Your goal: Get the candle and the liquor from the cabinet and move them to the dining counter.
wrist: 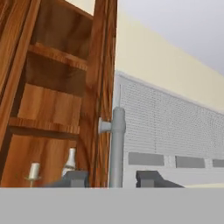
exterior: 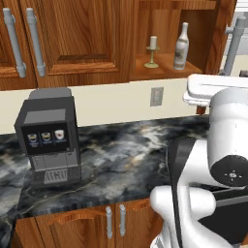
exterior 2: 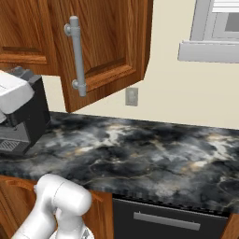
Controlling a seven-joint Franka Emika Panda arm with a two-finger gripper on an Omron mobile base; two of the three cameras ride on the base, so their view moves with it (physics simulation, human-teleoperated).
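Glassy liquor (exterior: 181, 46) beside cream candle (exterior: 153, 50)

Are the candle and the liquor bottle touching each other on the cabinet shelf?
Apart. The left base view shows the candle and the liquor bottle standing side by side on the open cabinet shelf, with bare wood plainly visible between them.

The robot's glossy white, rounded arm (exterior: 193, 193) is built of thick tubular links that meet at bulging joints. A broad dark grey band runs down the near link, and a black round joint cap with a small pale centre mark, perhaps a screw, sits on the right. In the right base view the same arm shows a smooth white elbow. Two small dark grey, blocky finger tips (wrist: 75, 178) end the hand.
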